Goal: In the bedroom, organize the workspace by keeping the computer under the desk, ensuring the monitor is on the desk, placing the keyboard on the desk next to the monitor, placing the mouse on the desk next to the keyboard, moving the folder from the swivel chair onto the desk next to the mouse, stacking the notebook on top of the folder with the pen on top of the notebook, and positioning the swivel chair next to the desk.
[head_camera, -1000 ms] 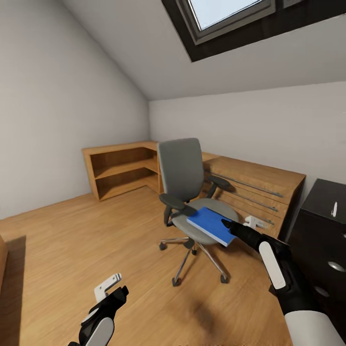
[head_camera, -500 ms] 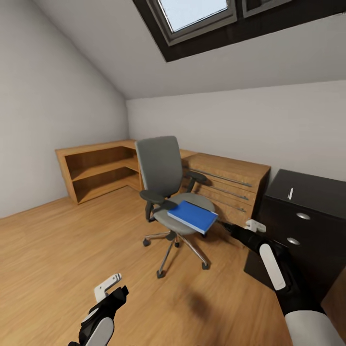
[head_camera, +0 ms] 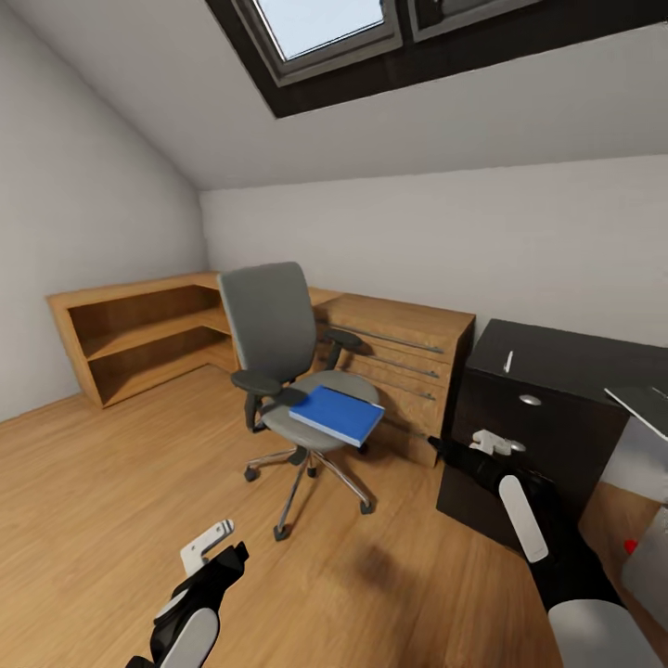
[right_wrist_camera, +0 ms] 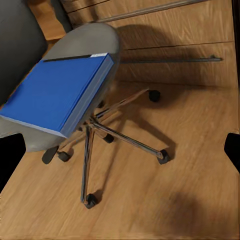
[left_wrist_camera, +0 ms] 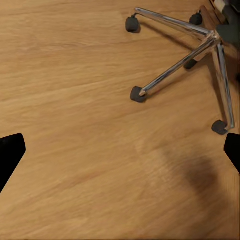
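The swivel chair [head_camera: 275, 336] stands on the wooden floor in mid-room, grey seat and tall back. The blue folder [head_camera: 336, 415] lies flat on its seat, seen close in the right wrist view as the folder [right_wrist_camera: 55, 95] on the seat [right_wrist_camera: 95, 40]. To the right is the black desk [head_camera: 557, 357] with its drawer unit, and the white pen [head_camera: 507, 362] lies on top. The light grey computer [head_camera: 649, 566] shows at the lower right edge. My right gripper [head_camera: 466, 447] hangs open between chair and desk, apart from the folder. My left gripper [head_camera: 217, 555] is open, low over bare floor.
A wooden chest of drawers [head_camera: 399, 348] stands against the wall behind the chair, with a low wooden shelf unit [head_camera: 139, 329] to its left. The chair's chrome base [left_wrist_camera: 190, 60] spreads on the floor. A grey flat thing [head_camera: 642, 404] juts out at the desk's right.
The camera has swung right: chair and shelves slid left in the picture, and more of the desk and the computer came into view. My right gripper now sits farther from the folder.
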Controlling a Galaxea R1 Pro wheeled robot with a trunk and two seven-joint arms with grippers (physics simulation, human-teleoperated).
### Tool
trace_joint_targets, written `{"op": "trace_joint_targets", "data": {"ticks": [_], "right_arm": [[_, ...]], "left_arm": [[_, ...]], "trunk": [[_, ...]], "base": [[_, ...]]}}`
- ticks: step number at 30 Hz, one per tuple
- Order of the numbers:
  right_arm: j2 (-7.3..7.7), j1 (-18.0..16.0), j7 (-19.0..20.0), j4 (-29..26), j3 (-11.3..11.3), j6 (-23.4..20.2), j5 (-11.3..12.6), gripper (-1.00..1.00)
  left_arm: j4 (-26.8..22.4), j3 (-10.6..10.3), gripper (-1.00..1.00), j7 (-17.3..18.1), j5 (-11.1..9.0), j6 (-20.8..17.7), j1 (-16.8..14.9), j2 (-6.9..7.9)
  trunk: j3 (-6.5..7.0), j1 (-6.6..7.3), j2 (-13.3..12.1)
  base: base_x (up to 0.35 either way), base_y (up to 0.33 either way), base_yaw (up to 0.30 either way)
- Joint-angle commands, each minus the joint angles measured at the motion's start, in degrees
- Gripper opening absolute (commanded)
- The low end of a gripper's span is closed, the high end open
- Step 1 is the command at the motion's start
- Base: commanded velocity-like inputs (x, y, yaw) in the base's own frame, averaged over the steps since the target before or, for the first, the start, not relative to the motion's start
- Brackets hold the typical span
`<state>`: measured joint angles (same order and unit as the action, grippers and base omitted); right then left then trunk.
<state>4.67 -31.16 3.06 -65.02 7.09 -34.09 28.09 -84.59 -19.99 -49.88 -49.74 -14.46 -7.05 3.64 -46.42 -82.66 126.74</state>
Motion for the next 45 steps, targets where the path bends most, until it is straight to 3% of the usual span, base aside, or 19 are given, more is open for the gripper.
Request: {"op": "trace_joint_targets", "data": {"ticks": [1,17,20,30,31,36,37,38,39,42,43,45], "right_arm": [[-0.03,-0.04,0.29,0.34,0.14,-0.31,-0.05,1.0],[-1.55,-0.04,0.23,2.45,0.07,0.23,0.2,1.0],[-1.65,-0.04,0.44,2.45,0.08,0.38,1.96,1.0],[-1.65,-0.09,0.39,5.85,0.3,1.05,2.77,1.0],[-1.67,-0.18,0.12,9.45,1.23,2.18,3.59,1.0],[-1.68,-0.26,-0.01,12.78,4.04,5.27,8.29,1.0],[-1.71,-0.32,0.09,15.27,5.32,6.7,13.19,1.0],[-1.72,-0.35,0.13,16.25,5.57,7.06,14.95,1.0],[-1.74,-0.46,0.25,18.14,5.87,7.59,18.24,1.0],[-1.93,-0.98,0.46,20.16,5.91,7.96,21.63,1.0],[-2.99,-2.02,1.93,21.62,5.17,8.1,24.1,1.0],[-3.25,-2.22,3.39,21.98,4.95,8.09,24.55,1.0]], "left_arm": [[-0.11,-0.09,1.0,-0.4,-0.18,-0.21,-0.05,0.05],[-1.73,0.91,1.0,-2.68,-0.66,0.14,-0.07,0.05],[-2.03,1.08,1.0,-3.39,-0.7,0.07,-0.07,0.05],[-2.07,1.15,1.0,-3.47,-0.71,0.04,-0.07,0.05],[-2.12,1.2,1.0,-3.47,-0.71,0.04,-0.07,0.05],[-2.19,1.25,1.0,-3.47,-0.71,0.04,-0.07,0.05],[-2.26,1.26,1.0,-3.47,-0.71,0.04,-0.07,0.05],[-2.27,1.26,1.0,-3.47,-0.71,0.04,-0.07,0.05],[-2.29,1.28,1.0,-3.47,-0.71,0.03,-0.07,0.05],[-2.33,1.34,1.0,-3.47,-0.69,-0.01,-0.07,0.05],[-2.68,1.57,1.0,-3.47,-0.68,-0.03,-0.07,0.05],[-2.87,1.79,1.0,-3.47,-0.68,-0.04,-0.07,0.05]], "trunk": [[-0.24,-0.21,0.43],[-3.12,-3.72,6.85],[-3.69,-4.38,8.05],[-5.5,-6.58,12.06],[-5.68,-6.8,12.46],[-6.57,-7.9,14.47],[-6.75,-8.12,14.87],[-6.93,-8.34,15.27],[-7.11,-8.56,15.67],[-7.69,-9.03,16.51],[-7.91,-9.06,16.53],[-8.35,-9.11,16.55]], "base": [[0.0,0.0,-0.058],[0.0,0.0,-0.006],[0.0,0.0,0.0],[0.0,0.0,0.0],[0.0,0.0,0.0],[0.0,0.0,0.0],[0.0,0.0,0.0],[0.0,0.0,0.0],[0.0,0.0,0.0],[0.0,0.0,0.0],[0.0,0.0,0.0],[0.0,0.0,0.0]]}}
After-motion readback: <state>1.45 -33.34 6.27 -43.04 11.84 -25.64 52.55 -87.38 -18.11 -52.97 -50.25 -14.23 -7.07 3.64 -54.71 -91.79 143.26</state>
